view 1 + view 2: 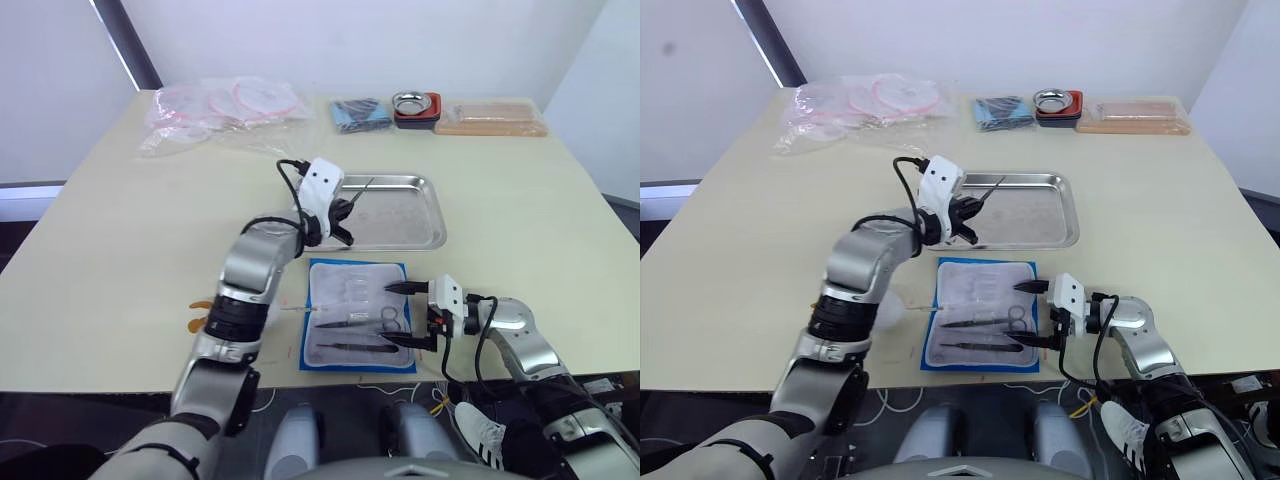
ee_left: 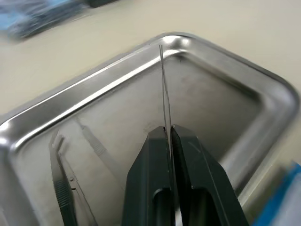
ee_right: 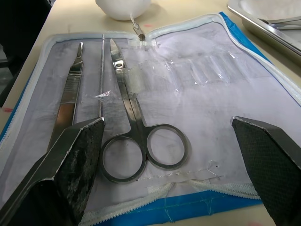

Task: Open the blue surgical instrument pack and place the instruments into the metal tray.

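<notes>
- Pale tabletop [image 1: 120, 250] carried the metal tray [image 1: 425, 238], with the blue surgical instrument pack [image 1: 358, 316] lying unzipped just in front.
- Left gripper [image 2: 168, 136] pinched a thin pair of tweezers over the tray, where tweezers [image 2: 59, 183] already lay; tilted, it might skid out.
- Right gripper [image 3: 169, 141] gaped wide around the scissors [image 3: 136, 141]; it might snag the lining.

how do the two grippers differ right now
The left gripper is shut on a thin pair of tweezers, held over the metal tray; the right gripper is wide open and holds nothing, poised over the scissors in the opened blue surgical instrument pack. Both have black fingers.
</notes>
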{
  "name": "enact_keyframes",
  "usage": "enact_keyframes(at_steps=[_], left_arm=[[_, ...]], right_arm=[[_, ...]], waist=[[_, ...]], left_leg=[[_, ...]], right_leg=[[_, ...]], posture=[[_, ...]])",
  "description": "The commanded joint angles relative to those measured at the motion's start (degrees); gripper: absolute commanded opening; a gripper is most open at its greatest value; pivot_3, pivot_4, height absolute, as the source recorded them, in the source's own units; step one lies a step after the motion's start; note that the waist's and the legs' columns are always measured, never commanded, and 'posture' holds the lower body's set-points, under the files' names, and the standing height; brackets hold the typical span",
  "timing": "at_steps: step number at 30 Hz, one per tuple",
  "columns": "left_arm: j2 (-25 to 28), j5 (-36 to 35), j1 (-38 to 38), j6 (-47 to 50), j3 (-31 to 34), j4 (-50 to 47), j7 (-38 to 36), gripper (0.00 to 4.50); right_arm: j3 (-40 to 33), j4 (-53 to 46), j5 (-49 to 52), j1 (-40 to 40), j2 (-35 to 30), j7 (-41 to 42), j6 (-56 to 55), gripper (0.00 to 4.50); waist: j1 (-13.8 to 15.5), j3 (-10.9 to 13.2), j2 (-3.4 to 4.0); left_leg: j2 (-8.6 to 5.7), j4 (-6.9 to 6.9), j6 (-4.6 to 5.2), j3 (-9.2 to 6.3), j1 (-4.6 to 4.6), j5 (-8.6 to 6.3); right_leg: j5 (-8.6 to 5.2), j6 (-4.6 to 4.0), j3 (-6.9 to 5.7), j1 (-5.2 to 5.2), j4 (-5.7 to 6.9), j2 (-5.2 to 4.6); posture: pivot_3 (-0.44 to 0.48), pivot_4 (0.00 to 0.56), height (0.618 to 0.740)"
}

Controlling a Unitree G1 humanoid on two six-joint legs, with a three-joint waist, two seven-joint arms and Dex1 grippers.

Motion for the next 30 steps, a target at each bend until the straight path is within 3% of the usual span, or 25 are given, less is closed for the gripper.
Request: enact_keyframes(at_steps=[1,14,30], left_arm=[[-5.13,0.75,-0.83,-3.14,2.46,2.59,7.49,0.04],[-12.34,3.04,0.57,-1.61,7.02,8.25,22.5,0.04],[-13.15,1.42,-2.79,-2.37,6.58,12.28,19.67,0.04]], right_arm=[[2.92,5.49,-4.36,3.36,-0.36,-0.98,1.96,4.5],[2.73,4.37,-4.07,4.88,-1.11,-1.57,1.86,4.5],[2.88,4.13,-4.13,5.02,-0.77,-2.32,1.93,4.5]], waist=[[0.01,0.0,0.01],[0.04,-0.02,0.0],[0.04,-0.02,0.02]], left_leg=[[0.0,0.0,0.0,-0.01,0.0,0.0],[-0.08,0.0,-0.01,-0.03,-0.03,0.0],[-0.14,-0.01,-0.02,-0.01,-0.07,0.0]], right_leg=[[0.0,0.0,-0.01,0.0,0.0,0.0],[0.01,0.02,-0.06,0.03,-0.03,-0.03],[0.01,0.01,-0.11,0.04,-0.07,-0.05]], posture=[[0.0,0.15,0.74],[0.0,0.15,0.74],[0.0,0.15,0.74]])
